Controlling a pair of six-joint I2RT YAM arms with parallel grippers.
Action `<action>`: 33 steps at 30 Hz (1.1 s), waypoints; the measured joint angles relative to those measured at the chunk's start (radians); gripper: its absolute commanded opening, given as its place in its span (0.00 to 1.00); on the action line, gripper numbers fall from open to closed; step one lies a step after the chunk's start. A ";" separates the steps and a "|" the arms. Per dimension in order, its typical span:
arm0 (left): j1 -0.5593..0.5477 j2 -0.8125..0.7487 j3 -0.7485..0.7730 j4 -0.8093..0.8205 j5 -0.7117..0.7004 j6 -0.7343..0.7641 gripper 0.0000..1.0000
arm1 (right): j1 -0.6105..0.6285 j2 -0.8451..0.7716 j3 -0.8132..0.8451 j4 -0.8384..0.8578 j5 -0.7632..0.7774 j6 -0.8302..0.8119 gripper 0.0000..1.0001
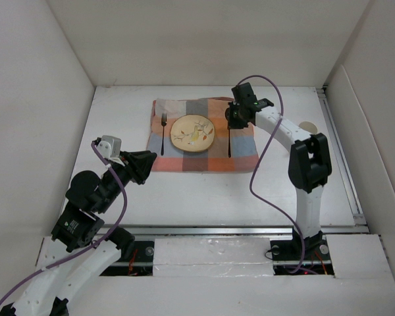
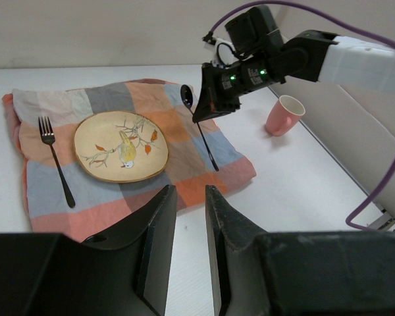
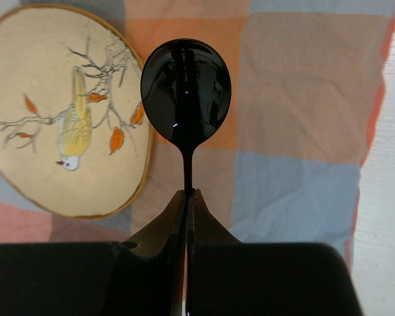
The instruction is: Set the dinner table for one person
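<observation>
Right gripper [image 3: 186, 194] clamped on black spoon [image 3: 185, 92], just right of bird plate [image 1: 193, 133] on checked placemat [image 1: 240, 155], fork [image 1: 163, 133] left of plate, left gripper [image 2: 189, 191] slightly parted, empty, over near-left dinner table [image 1: 204, 197]

We log a checked placemat [image 1: 240, 157] carrying a bird-painted plate [image 1: 193, 133] at its centre. A fork [image 1: 163, 133] lies at the plate's 9 o'clock. A spoon [image 1: 229, 141] sits at its 3 o'clock, bowl raised. A pink cup [image 2: 283, 115] is farther toward 3 o'clock, off the cloth.

One plate [image 1: 193, 133], one fork [image 1: 163, 133], one spoon [image 3: 185, 92]. One pink cup [image 2: 283, 114] and one checked cloth placemat [image 1: 204, 160]. Two robot arms [image 1: 92, 191] [image 1: 307, 164], one white table [image 1: 217, 197].
</observation>
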 measured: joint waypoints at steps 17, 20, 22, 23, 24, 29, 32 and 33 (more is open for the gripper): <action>0.000 0.035 -0.002 0.001 -0.013 0.000 0.22 | -0.008 0.300 0.255 -0.016 -0.048 -0.012 0.00; 0.000 0.041 -0.002 0.000 -0.013 0.000 0.22 | -0.015 0.321 0.287 -0.016 -0.050 -0.013 0.00; 0.000 0.042 -0.004 0.000 -0.015 0.000 0.22 | -0.021 0.334 0.303 -0.017 -0.049 -0.013 0.00; 0.000 0.043 -0.005 0.001 -0.015 0.000 0.22 | -0.022 0.343 0.312 -0.017 -0.049 -0.013 0.00; 0.000 0.045 -0.006 0.001 -0.016 0.000 0.22 | -0.023 0.353 0.324 -0.017 -0.049 -0.013 0.00; 0.000 0.047 -0.010 0.000 -0.016 0.000 0.22 | -0.030 0.394 0.343 -0.020 -0.040 -0.013 0.00; 0.000 0.048 -0.010 0.000 -0.016 0.000 0.22 | -0.031 0.402 0.343 -0.026 -0.033 -0.013 0.00; 0.000 0.049 -0.010 0.000 -0.016 0.000 0.22 | -0.030 0.402 0.343 -0.027 -0.031 -0.013 0.05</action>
